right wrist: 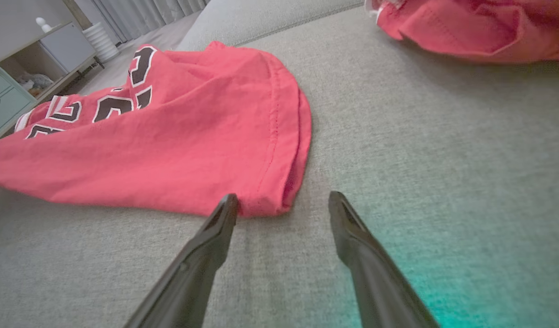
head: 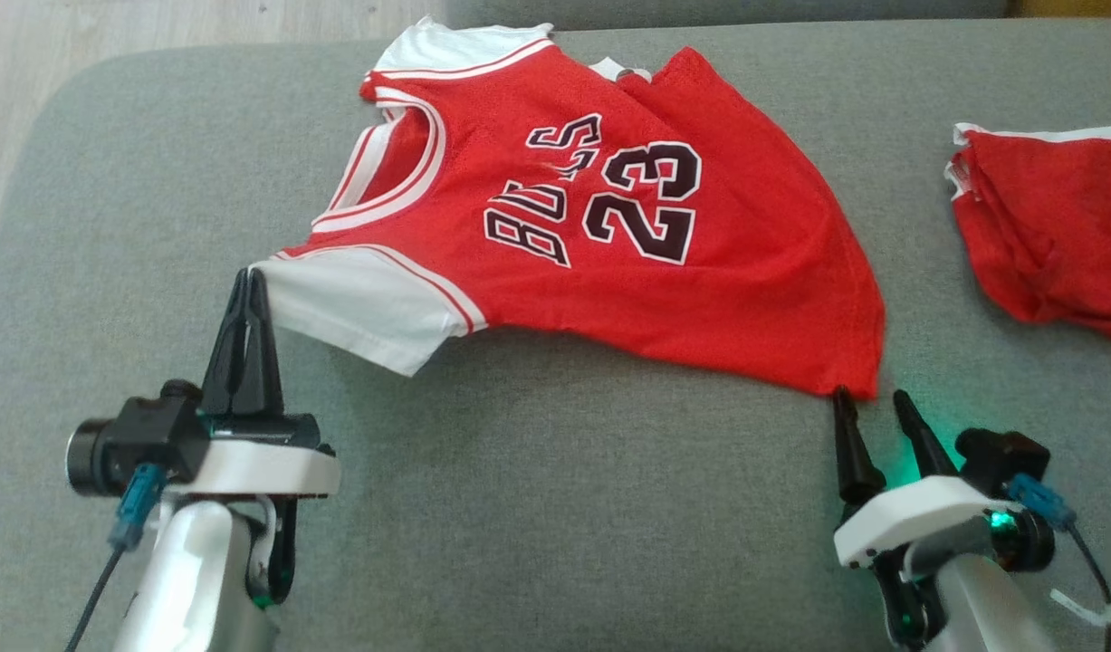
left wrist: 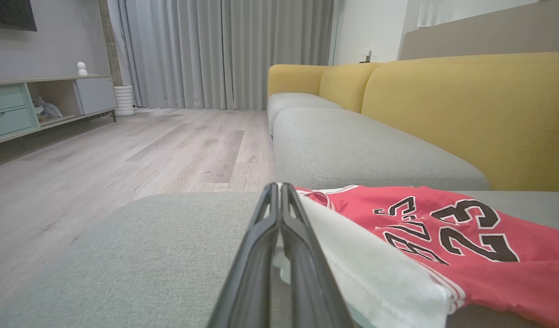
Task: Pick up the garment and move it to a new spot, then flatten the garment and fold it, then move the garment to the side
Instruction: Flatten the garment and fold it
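Observation:
The garment is a red jersey with white sleeves and the number 23, spread on a grey sofa cushion. My left gripper is shut on the edge of its near white sleeve. In the left wrist view the closed left gripper has white cloth pinched between its fingers, and the garment lies to their right. My right gripper is open, its tips at the garment's lower hem corner. In the right wrist view the right gripper frames that corner of the garment, not yet gripping it.
A second crumpled red cloth lies at the cushion's right side, also at the top of the right wrist view. The yellow sofa back rises behind. Wooden floor and a low cabinet lie past the cushion's left edge.

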You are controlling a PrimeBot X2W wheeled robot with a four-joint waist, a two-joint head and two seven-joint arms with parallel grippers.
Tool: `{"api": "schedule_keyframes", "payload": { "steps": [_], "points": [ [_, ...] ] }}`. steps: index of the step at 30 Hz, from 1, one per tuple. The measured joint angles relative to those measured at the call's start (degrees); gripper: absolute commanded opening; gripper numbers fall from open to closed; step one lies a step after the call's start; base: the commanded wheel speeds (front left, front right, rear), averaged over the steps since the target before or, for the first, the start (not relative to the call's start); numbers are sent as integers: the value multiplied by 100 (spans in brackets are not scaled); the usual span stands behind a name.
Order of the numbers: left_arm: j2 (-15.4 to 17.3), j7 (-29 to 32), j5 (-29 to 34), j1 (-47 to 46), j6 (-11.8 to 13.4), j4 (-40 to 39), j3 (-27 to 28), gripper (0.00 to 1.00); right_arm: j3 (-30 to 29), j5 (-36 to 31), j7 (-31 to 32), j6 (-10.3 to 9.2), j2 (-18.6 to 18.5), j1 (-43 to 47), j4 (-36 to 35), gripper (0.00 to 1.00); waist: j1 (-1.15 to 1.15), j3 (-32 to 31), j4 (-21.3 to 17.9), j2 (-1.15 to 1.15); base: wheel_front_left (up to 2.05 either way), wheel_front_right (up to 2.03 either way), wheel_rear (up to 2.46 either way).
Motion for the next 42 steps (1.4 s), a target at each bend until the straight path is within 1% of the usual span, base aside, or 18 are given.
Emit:
{"api": "schedule_keyframes", "payload": {
  "steps": [5,10,11,12,13,14,20,23,28,31,38,42],
  "points": [
    [-14,0,4,1,-19,-105,-115,0,107,-12,-1,0,-4,-333,469,100,0,23,54,0,0,0,0],
    [-18,0,4,0,-64,-141,-123,0,267,-14,-2,0,-18,-572,779,100,0,41,82,0,0,0,0],
    [-18,0,4,-1,-64,-142,-123,0,292,-12,-8,0,-27,-611,837,80,0,41,84,0,0,0,0],
    [-19,0,4,-1,-64,-146,-126,0,307,-12,-10,0,-36,-638,875,44,0,35,88,0,0,0,0],
    [-19,0,4,-1,-64,-152,-126,0,315,-10,-11,0,-45,-661,918,16,0,25,90,0,0,0,0],
    [-16,0,4,-1,-64,-163,-126,0,326,11,-12,0,-54,-684,967,0,0,13,90,0,0,0,0],
    [-5,0,-12,1,-62,-215,-93,0,557,260,-136,0,-51,-734,1047,0,1,-115,46,0,0,0,0],
    [-5,0,-35,2,-57,-315,-57,0,532,301,-221,0,-37,-734,896,0,1,-205,11,0,0,0,0],
    [27,36,-294,-17,-74,-568,91,0,448,169,-297,0,-36,-866,165,0,1,-371,-37,0,0,0,0],
    [45,156,-444,-166,-162,-732,156,0,411,14,-294,0,-37,-1174,-356,0,1,-480,-50,0,0,0,0],
    [66,359,-924,-1289,-268,-1312,465,0,278,-542,93,0,-44,-2074,-1291,0,0,-778,-68,0,0,0,0],
    [80,443,-1081,-1740,-268,-1816,606,0,318,-637,336,0,-146,-2365,-1807,0,0,-950,-82,0,0,0,0]
  ]
}}
